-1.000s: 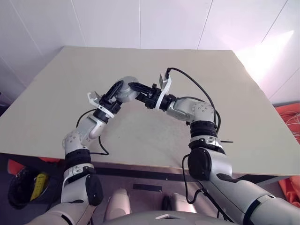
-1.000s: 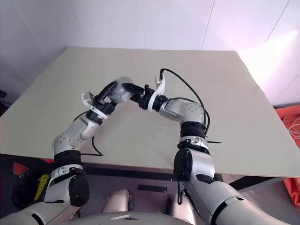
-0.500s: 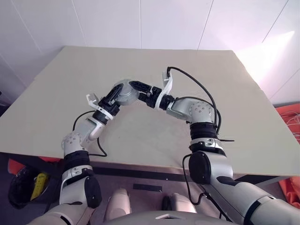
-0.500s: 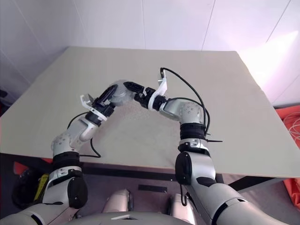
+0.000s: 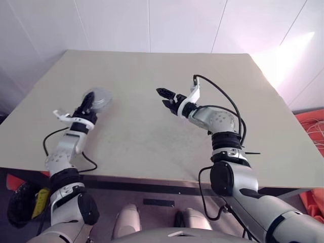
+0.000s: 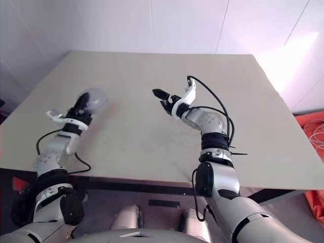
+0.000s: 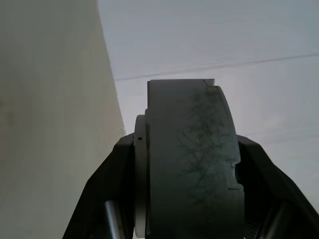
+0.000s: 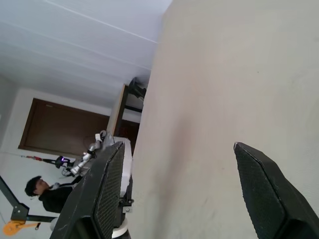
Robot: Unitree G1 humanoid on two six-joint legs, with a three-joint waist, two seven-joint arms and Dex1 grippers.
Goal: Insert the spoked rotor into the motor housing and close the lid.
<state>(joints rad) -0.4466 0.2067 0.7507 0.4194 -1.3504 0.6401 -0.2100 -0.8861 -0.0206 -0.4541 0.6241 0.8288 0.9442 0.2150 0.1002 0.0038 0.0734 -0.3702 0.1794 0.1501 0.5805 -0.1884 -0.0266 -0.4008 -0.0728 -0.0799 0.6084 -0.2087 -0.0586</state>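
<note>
Between the left end effector's (image 7: 187, 209) two black fingers (image 7: 107, 194) sits the housing (image 7: 189, 164), gripped across its thickness and seen edge-on, a plain grey puck with its lid seemingly shut against it. From the head views it is carried above the left part of the counter (image 5: 152, 126), round face turned up and outward. The right end effector (image 5: 166, 97) hangs empty near the counter's middle, jaws spread wide, well apart from the left. I cannot see the rotor, so whether it sits inside is unclear.

The chief risk is the puck slipping. The fingers pinch only its lower part, and a quick swing or tilt could roll it out onto the counter. A drop might also spring the lid open and jolt loose whatever is inside. Setting it down on edge, it would likely roll away.
</note>
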